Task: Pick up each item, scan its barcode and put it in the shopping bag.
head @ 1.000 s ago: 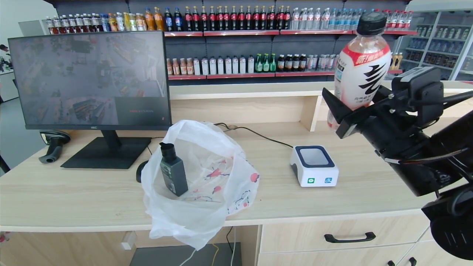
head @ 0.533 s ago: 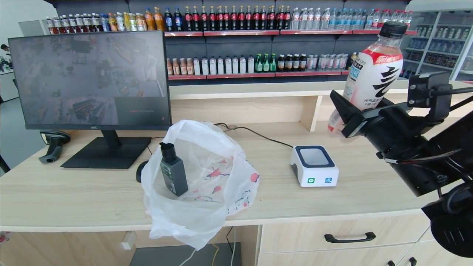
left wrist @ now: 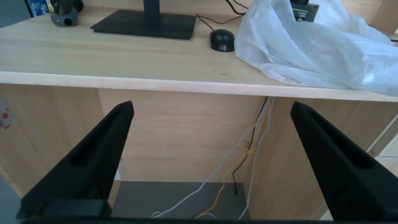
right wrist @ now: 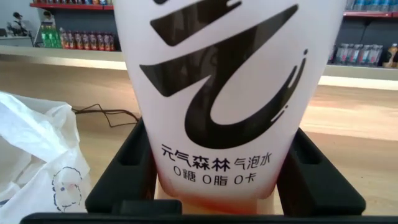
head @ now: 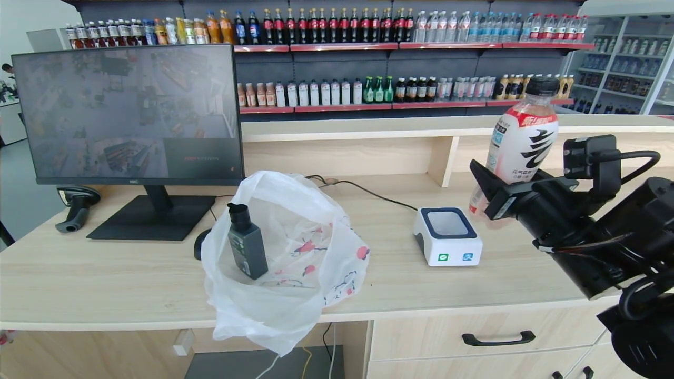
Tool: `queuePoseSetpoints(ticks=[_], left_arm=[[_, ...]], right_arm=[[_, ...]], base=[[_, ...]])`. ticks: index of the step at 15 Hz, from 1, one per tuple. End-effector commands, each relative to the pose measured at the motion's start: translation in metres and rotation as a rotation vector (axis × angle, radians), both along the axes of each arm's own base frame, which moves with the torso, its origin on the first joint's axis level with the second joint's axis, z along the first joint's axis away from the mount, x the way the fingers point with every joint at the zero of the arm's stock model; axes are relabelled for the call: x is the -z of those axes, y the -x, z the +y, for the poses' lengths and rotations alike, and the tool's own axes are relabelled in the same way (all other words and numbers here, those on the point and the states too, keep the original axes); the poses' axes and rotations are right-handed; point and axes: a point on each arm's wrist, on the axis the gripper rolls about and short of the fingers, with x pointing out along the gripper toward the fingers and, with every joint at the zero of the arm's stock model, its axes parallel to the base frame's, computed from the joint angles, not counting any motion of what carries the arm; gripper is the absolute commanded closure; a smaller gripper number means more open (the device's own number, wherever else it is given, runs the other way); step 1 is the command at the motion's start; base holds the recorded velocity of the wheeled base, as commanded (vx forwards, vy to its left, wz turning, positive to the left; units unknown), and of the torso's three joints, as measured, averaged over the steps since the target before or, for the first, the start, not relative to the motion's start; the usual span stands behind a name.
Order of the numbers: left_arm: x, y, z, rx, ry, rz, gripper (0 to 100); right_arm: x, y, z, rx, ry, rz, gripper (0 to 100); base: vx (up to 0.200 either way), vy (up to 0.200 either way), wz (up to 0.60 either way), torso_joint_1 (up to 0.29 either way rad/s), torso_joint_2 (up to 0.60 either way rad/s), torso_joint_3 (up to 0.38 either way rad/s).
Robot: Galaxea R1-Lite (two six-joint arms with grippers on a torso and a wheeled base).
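My right gripper [head: 500,184] is shut on a white drink bottle [head: 520,142] with a red band and black cap, held almost upright just right of the white barcode scanner [head: 447,237]. Its base is well clear of the counter. In the right wrist view the bottle [right wrist: 230,93] sits between the black fingers [right wrist: 124,168]. The white shopping bag [head: 295,263] stands open on the counter with a dark bottle [head: 246,247] inside. My left gripper [left wrist: 211,168] is open in front of the counter, higher than its top.
A monitor [head: 126,116] stands at the back left with a handheld scanner [head: 76,205] beside it and a mouse [head: 200,245] against the bag. A raised wooden ledge [head: 368,129] runs behind the counter. Cables [head: 363,192] trail toward the scanner. Drawers [head: 495,337] sit below.
My right gripper has come down with the drink bottle, but only a little, still well above the counter beside the scanner. The bottle stayed almost upright on the way. Bag and scanner have not moved.
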Motion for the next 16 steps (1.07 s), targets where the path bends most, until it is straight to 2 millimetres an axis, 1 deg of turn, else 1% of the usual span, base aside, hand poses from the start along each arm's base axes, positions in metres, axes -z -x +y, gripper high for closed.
queuePoseSetpoints(ticks=[1,4,7,12,16], left_arm=[[0.000,0.000,0.000,0.000,0.000,-0.001,0],[0.000,0.000,0.000,0.000,0.000,-0.001,0],[0.000,0.000,0.000,0.000,0.000,-0.001,0],[0.000,0.000,0.000,0.000,-0.002,-0.001,0],[0.000,0.000,0.000,0.000,-0.002,-0.001,0]], right_arm=[[0.001,-0.002,0.000,0.003,-0.008,0.002,100],[0.002,-0.004,0.001,-0.011,-0.045,0.013,100],[0.004,-0.006,0.001,-0.012,-0.045,0.023,100],[0.008,-0.005,0.001,-0.012,-0.043,0.036,100],[0.012,-0.004,0.000,-0.013,-0.042,0.056,100]], base=[[0.000,0.000,0.00,0.000,0.00,0.000],[0.000,0.000,0.00,0.000,0.00,0.000],[-0.200,0.000,0.00,0.006,0.00,0.001],[0.000,0.000,0.00,0.000,0.00,0.000],[0.000,0.200,0.00,0.010,0.00,0.001]])
